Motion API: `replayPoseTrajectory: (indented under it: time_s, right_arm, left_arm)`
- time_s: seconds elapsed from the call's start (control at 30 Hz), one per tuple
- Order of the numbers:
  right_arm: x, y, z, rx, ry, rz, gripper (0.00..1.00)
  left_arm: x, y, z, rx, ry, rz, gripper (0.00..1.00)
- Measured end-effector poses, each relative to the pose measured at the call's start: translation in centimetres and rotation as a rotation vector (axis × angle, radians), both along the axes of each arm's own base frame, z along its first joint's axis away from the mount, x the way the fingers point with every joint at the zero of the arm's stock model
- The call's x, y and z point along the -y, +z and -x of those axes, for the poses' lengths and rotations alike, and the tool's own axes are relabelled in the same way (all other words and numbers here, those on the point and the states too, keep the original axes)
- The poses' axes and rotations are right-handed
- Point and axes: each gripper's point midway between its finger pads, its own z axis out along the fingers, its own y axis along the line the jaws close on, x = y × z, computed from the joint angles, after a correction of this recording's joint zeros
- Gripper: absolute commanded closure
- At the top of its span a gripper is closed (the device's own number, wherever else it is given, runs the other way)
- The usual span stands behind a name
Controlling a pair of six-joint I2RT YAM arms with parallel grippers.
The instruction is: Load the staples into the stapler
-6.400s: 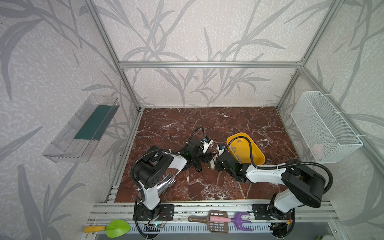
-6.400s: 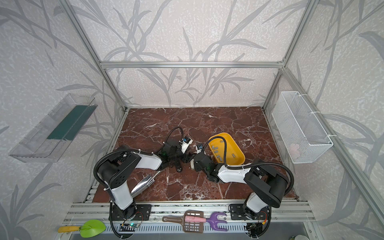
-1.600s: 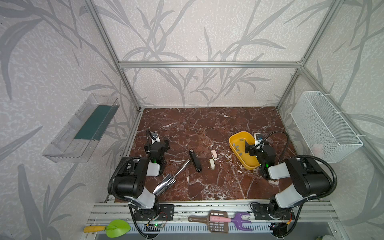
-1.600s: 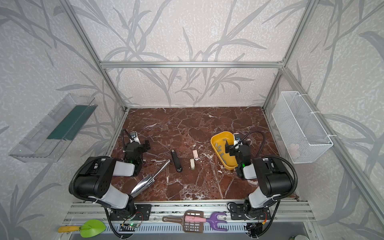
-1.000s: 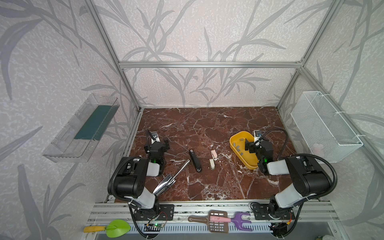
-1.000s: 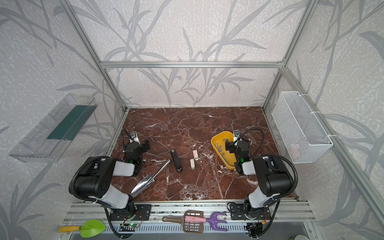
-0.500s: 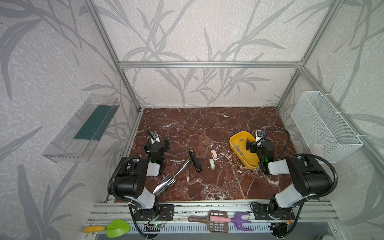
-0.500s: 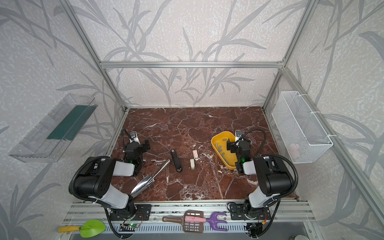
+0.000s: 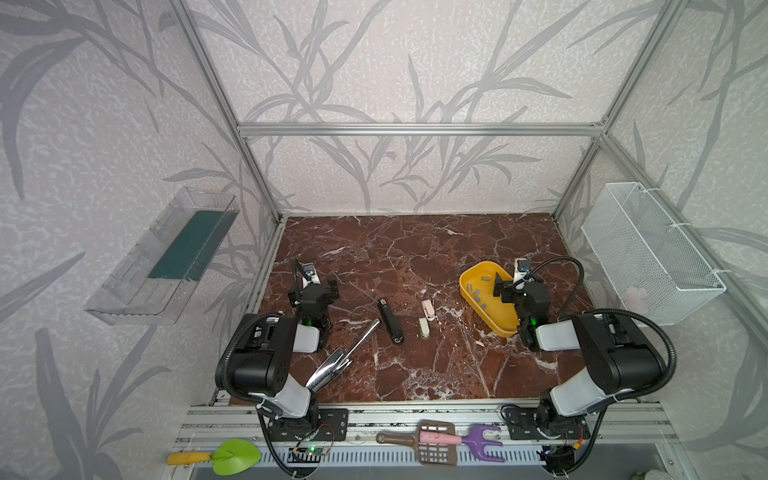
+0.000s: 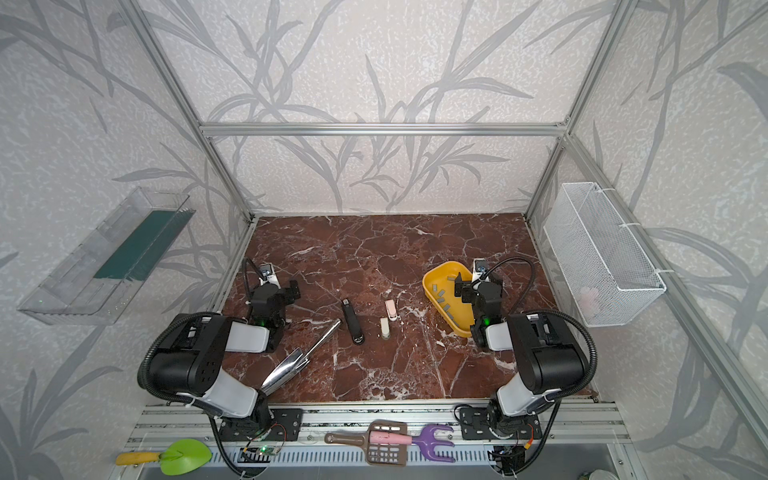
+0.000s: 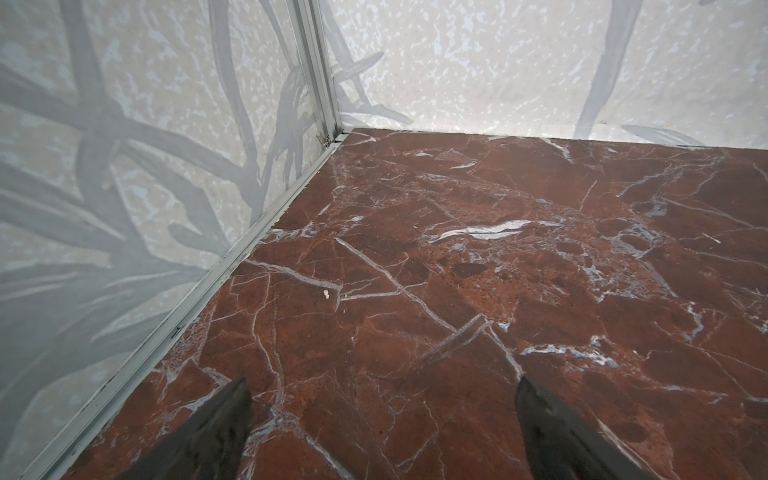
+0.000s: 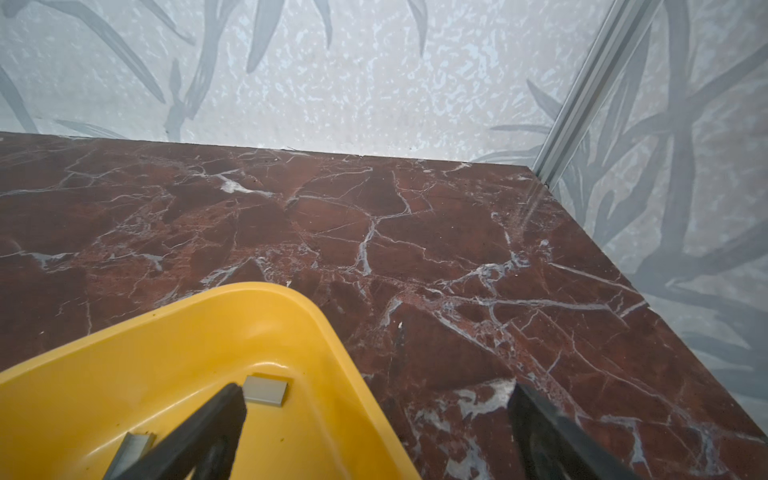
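The staples (image 9: 478,293) are small flat grey metal strips, rectangular, lying loose on the floor of a glossy yellow plastic tray (image 9: 500,322) with rounded corners. Several show in both top views, and in the right wrist view 1 of them (image 12: 264,390) lies flat near a corner of the tray.

The tray sits on the right side of the bench (image 9: 415,249), a polished red-brown slab with a marble pattern and white veins. The right jaws stand wide apart and hold nothing. They hang over the tray's rim, with 1 dark finger (image 12: 208,432) above the tray floor just beside that staple and the other finger above bare bench outside the rim.

Near the middle of the bench a long, slim black stapler (image 9: 390,322) lies flat. Just to its right are a pink piece (image 9: 428,308) and a cream piece (image 9: 424,328), both much smaller. They are probably mini staplers, though too small to be sure. A shiny metal scoop (image 9: 332,365) lies to the left of the black stapler, its handle tip just beside it.

The left jaws are wide apart and empty, over bare bench near the left wall, well apart from the black stapler.
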Motion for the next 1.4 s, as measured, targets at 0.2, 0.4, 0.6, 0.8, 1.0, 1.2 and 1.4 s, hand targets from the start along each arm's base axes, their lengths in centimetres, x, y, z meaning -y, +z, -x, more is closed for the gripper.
replayPoseTrajectory:
  time_s: [0.2, 0.4, 0.6, 0.8, 1.0, 1.2, 1.4]
  right_arm:
    - [0.2, -0.5, 0.3, -0.019, -0.012, 0.001, 0.01]
    - [0.3, -0.6, 0.3, -0.022, -0.019, 0.002, 0.01]
    - [0.4, -0.7, 0.3, -0.025, -0.024, 0.004, 0.01]
    - [0.5, -0.7, 0.3, -0.025, -0.025, 0.004, 0.01]
    - [0.5, -0.8, 1.0, -0.013, -0.026, 0.002, 0.01]
    - [0.8, -1.3, 2.4, 0.008, -0.030, 0.000, 0.01]
    - [0.7, -1.0, 2.2, 0.018, -0.030, -0.004, 0.01]
  left_arm:
    - [0.0, 0.0, 0.0, 0.000, 0.000, 0.000, 0.01]
    - [0.0, 0.0, 0.0, 0.000, 0.000, 0.000, 0.01]
    - [0.0, 0.0, 0.0, 0.000, 0.000, 0.000, 0.01]
    - [0.0, 0.0, 0.0, 0.000, 0.000, 0.000, 0.01]
    - [0.0, 0.0, 0.0, 0.000, 0.000, 0.000, 0.01]
    - [0.0, 0.0, 0.0, 0.000, 0.000, 0.000, 0.01]
    - [0.0, 0.0, 0.0, 0.000, 0.000, 0.000, 0.01]
